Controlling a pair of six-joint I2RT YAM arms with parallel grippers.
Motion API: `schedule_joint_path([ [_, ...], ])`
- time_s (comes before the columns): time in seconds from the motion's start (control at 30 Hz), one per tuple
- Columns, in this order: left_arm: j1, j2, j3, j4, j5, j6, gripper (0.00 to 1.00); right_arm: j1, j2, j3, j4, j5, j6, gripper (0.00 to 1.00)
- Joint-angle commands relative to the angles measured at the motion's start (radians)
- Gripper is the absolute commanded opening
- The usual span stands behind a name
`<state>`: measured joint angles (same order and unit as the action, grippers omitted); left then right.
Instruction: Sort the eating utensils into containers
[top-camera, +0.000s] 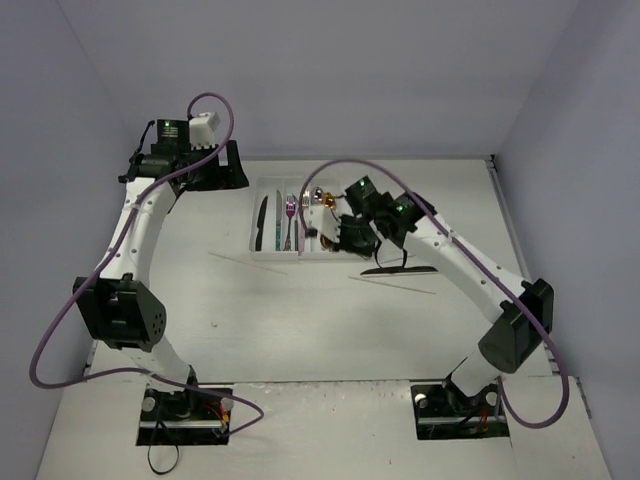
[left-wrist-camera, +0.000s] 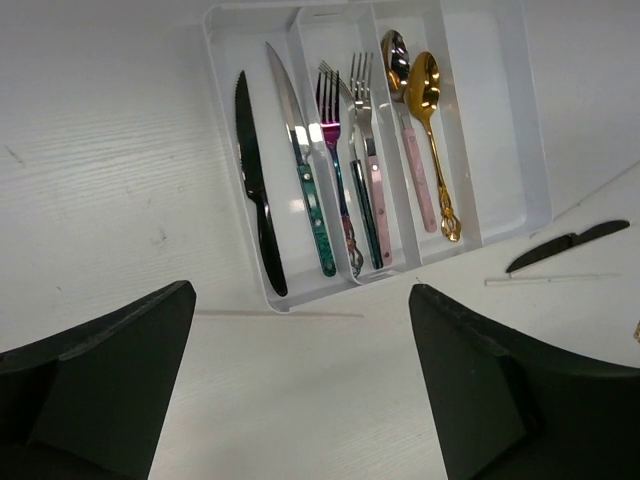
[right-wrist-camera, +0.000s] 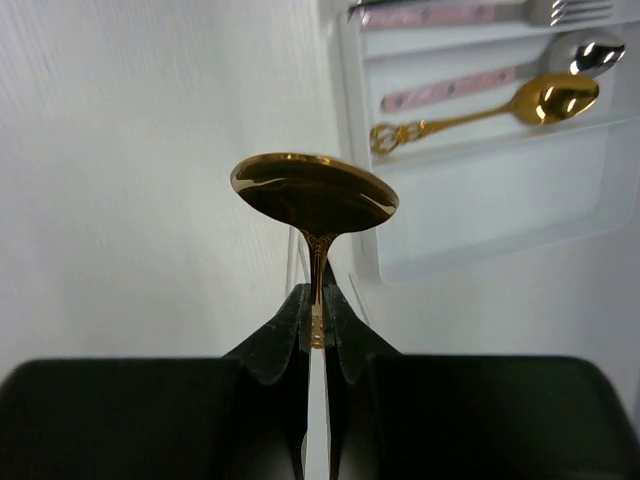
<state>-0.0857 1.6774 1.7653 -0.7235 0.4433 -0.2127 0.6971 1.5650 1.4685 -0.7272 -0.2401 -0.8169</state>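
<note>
Grips spoon by handle in shut right gripper, bowl pointing straight ahead. Finds tray just ahead-right, with spoon slot running crosswise to held spoon's axis; probably needs a wrist turn. Has left gripper wide open, empty, farther off.

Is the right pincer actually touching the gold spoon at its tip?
Touching. The right wrist view shows the right pincer closed on the gold spoon at its thin neck, no gap.

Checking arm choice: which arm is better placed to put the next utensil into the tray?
Right. Its jaws are shut on a gold spoon, held just beside the tray. The left arm's jaws hang open and empty, so it would first have to pick something up.
</note>
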Motion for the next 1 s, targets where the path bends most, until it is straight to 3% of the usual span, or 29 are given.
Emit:
schedule_joint_path([
  [0.0,0.056,-0.136,-0.049,0.105,-0.105,-0.086,0.87,-0.111,0.171,0.222,0.076,-0.237,0.278,0.00],
  [0.13,0.080,-0.161,-0.083,0.108,-0.179,-0.136,0.87,-0.223,0.334,0.393,0.211,-0.253,0.576,0.00],
  [0.4,0.080,-0.227,-0.168,0.108,-0.274,-0.130,0.87,-0.244,0.497,0.499,0.329,-0.065,0.965,0.00],
  [0.97,0.116,-0.268,-0.234,0.106,-0.313,-0.096,0.87,-0.244,0.678,0.556,0.344,-0.096,1.004,0.00],
])
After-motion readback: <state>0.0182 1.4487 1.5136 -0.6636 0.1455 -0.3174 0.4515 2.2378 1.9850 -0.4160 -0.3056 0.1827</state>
